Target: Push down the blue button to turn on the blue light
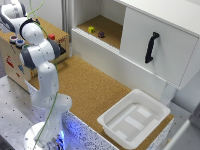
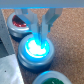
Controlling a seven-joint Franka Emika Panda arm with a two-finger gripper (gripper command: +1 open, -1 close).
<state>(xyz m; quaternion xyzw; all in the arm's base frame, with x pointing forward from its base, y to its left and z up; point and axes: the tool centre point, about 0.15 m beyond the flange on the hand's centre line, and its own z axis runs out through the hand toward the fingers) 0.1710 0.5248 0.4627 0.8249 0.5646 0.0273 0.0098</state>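
Observation:
In the wrist view the blue button (image 2: 36, 50) sits in a pale ring and glows bright cyan. My gripper (image 2: 40, 34) is directly over it. The two fingers come together in a V, and their tips touch the top of the cap. The gripper is shut with nothing held between the fingers. The red button (image 2: 20, 22) lies on one side of the blue one and the green button (image 2: 50, 79) on the other. In the exterior view the arm (image 1: 40, 50) bends over the wooden box (image 1: 61, 36) at the exterior view's left, and it hides the gripper there.
A cork tabletop (image 1: 90, 85) runs from the wooden box to a white bin (image 1: 135, 117). Behind it stands a white cabinet with a black handle (image 1: 151, 47). Its open shelf holds a yellow block (image 1: 91, 29) and a dark object (image 1: 101, 34).

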